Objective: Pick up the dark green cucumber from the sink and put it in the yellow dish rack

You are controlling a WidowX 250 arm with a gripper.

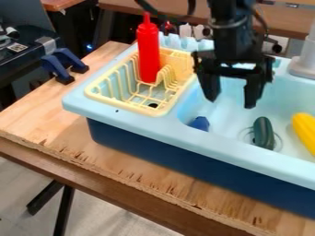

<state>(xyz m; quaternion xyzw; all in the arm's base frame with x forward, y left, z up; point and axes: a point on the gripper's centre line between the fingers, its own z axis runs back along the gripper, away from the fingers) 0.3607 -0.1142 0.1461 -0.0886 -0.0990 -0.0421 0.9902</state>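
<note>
Cucumber (264,133) in lt-blue sink (230,152) | hand (230,102) abv basin | fingers spread wide, nil held

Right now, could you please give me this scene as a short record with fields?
surface: wooden table
main fixture: light blue toy sink
gripper: above the sink's basin, fingers apart, nothing held
left side of sink: pale yellow dish rack
in rack: red squeeze bottle, upright
in basin: dark green cucumber-shaped item over the drain; yellow elongated item to its right in the image; small blue item by the front wall
beyond sink, image left: dark blue clamps
unclear: what the small blue item is
</note>
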